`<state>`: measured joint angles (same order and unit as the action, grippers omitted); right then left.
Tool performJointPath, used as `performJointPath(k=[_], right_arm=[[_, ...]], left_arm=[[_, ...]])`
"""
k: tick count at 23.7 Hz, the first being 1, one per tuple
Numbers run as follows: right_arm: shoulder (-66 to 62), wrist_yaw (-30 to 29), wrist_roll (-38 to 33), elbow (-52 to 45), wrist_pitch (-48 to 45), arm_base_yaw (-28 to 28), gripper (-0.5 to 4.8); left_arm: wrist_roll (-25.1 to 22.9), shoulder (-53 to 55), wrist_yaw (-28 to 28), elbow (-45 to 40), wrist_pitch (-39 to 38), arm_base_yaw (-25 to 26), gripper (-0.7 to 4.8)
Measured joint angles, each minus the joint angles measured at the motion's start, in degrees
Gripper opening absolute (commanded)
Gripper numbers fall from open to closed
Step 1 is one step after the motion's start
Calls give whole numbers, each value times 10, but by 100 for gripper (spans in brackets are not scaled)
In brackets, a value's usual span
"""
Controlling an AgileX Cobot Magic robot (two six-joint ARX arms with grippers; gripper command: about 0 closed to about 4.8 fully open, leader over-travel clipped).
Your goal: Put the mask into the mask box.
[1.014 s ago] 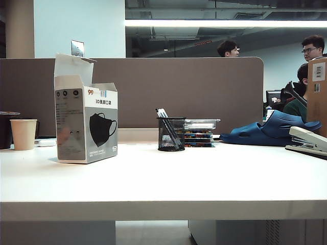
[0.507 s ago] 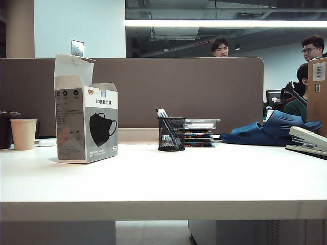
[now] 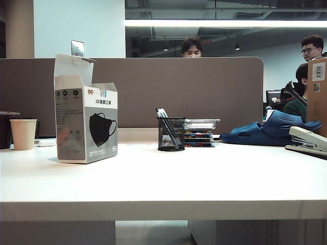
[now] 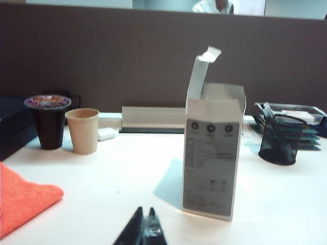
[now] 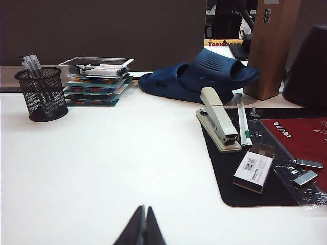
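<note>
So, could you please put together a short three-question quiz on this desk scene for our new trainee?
1. True or false: the mask box has its top flap raised.
2. What stands nearer the mask box: A the pen cup, B the stapler?
3. How do the jaws of the left gripper and right gripper stand?

Key: 1 true. 2 A. 3 Both shut, holding nothing, low over the table.

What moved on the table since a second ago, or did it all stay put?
Nothing on the table moved. Only a person behind the partition walked toward the left side of the exterior view. The mask box stands open as before, and the pen cup, paper cup and stapler kept their places. Nothing was picked up or let go; the left gripper and right gripper are shut and empty.
</note>
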<state>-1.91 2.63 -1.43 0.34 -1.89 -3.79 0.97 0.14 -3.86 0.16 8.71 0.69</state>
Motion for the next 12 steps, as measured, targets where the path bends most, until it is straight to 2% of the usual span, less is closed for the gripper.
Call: performJointPath(k=[12], right_arm=[[0,2,0,0,0,0,-5]], left_arm=[[0,0,0,0,-21,0,-6]])
